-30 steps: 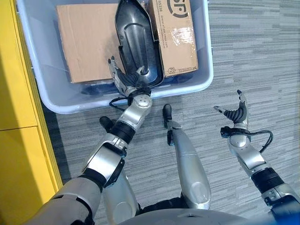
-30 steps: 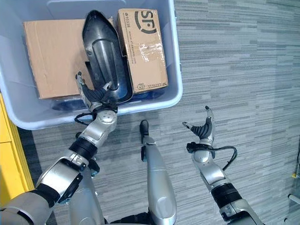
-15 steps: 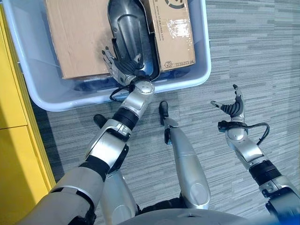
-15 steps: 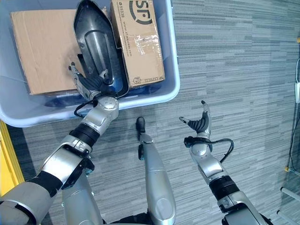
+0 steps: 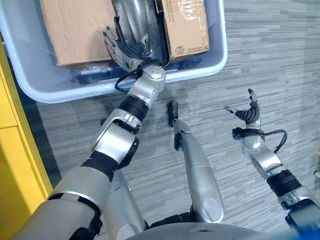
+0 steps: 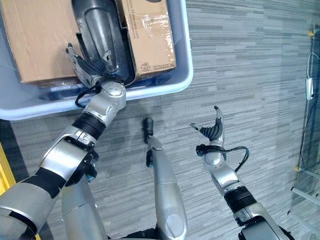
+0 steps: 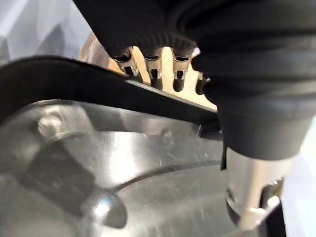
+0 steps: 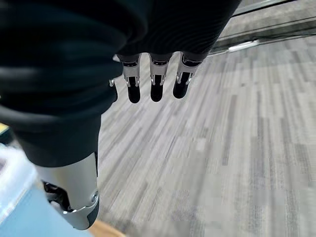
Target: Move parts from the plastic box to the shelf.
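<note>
**Q:** Left eye view first, where's the part sitting?

**A:** Black moulded part [image 5: 137, 22] lying in the pale blue plastic box [image 5: 220, 47], wedged between a big cardboard box [image 5: 75, 27] and a smaller taped carton [image 5: 187, 25]. Box down on the grey striped floor [image 5: 270, 60], with a yellow cabinet [image 5: 10, 165] just beside it.

**Q:** And the left hand?

**A:** Left hand [image 5: 125, 50] reaching over the near wall of the box, right at the part's near edge. Fingers [image 7: 153, 79] straight past the black rim in the wrist view, thumb on the near side. Not clamped, just spread against it.

**Q:** Right one?

**A:** Right hand [image 6: 212, 131] hanging over bare floor, well apart from the box, fingers loose and spread, nothing held.
</note>
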Motion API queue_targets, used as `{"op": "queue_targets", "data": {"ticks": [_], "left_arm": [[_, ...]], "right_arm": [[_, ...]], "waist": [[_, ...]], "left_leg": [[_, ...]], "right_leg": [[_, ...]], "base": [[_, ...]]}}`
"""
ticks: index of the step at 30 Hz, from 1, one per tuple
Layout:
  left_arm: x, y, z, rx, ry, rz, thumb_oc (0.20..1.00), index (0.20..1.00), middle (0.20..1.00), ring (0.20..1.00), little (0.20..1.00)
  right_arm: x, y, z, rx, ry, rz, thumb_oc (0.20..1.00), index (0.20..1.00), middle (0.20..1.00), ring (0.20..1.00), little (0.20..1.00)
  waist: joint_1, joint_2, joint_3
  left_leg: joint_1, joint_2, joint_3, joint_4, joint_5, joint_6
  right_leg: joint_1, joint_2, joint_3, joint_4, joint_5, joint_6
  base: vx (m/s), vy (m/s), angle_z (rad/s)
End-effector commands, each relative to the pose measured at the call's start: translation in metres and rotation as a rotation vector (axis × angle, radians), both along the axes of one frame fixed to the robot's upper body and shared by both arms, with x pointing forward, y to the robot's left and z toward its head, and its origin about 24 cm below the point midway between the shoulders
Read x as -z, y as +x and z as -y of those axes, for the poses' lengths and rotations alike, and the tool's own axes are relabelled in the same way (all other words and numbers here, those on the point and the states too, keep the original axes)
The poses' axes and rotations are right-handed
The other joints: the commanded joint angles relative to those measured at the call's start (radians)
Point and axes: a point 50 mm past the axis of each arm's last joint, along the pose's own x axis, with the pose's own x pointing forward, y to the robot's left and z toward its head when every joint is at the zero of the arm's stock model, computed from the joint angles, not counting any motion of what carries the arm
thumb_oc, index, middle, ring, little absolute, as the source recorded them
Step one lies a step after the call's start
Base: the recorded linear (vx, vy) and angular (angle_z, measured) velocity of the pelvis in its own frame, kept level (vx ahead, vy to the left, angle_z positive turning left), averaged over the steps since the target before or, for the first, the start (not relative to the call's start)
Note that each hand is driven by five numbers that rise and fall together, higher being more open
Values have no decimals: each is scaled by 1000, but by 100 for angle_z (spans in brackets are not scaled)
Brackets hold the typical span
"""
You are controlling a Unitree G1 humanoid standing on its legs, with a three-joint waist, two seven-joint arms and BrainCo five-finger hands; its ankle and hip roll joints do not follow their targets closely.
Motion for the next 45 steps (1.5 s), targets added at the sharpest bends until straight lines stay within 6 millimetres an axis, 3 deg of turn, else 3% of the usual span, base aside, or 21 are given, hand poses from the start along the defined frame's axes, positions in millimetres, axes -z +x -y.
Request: {"op": "queue_targets", "data": {"ticks": [1,11,26,27,28,29,38,45], "left_arm": [[105,-6,-60,-34,-134,-443,1000,1000,1000,1000,1000],[130,-11,-61,30,-205,-567,1000,1000,1000,1000,1000],[129,-11,-78,13,-168,-651,1000,1000,1000,1000,1000],[129,-10,-78,22,-178,-657,567,567,567,567,567],[128,-10,-78,25,-179,-660,275,275,275,275,275],[128,-10,-80,20,-199,-682,200,200,200,200,200],[132,-16,-92,-64,-438,-713,200,200,200,200,200],[138,-21,-100,-137,-457,-755,200,200,200,200,200]], "right_arm": [[-22,6,6,23,-1,91,1000,1000,1000,1000,1000],[-23,6,9,23,-12,79,1000,1000,1000,1000,1000],[-28,8,16,28,-45,72,1000,1000,1000,1000,1000],[-29,9,16,27,-48,75,1000,1000,1000,1000,1000],[-30,9,16,26,-50,76,1000,1000,1000,1000,1000],[-31,10,17,26,-54,73,1000,1000,1000,1000,1000],[-31,10,20,35,-54,67,1000,1000,1000,1000,1000],[-29,8,18,38,-43,75,1000,1000,1000,1000,1000]], "waist": [[-37,-30,41],[-38,-26,41],[-43,-24,41],[-44,-25,41],[-44,-25,41],[-46,-29,41],[-49,-51,41],[-45,-66,41]], "left_leg": [[17,39,-35,79,-11,-74],[6,37,-39,87,-12,-70],[8,44,-37,96,-14,-72],[6,44,-38,100,-16,-72],[4,45,-39,102,-17,-72],[0,46,-44,111,-22,-72],[-35,60,-66,153,-39,-73],[-55,61,-84,167,-44,-75]], "right_leg": [[5,32,-44,-8,69,31],[-8,29,-44,-1,71,29],[-8,33,-38,5,66,21],[-10,34,-38,8,65,21],[-11,34,-38,9,65,20],[-13,36,-38,15,63,19],[-37,43,-45,37,55,16],[-47,45,-54,41,58,17]], "base": [[19,4,-12],[4,1,-2],[9,1,0],[35,-5,-1],[45,-9,-1],[45,-12,-1],[34,-15,-3],[11,-40,1]]}}
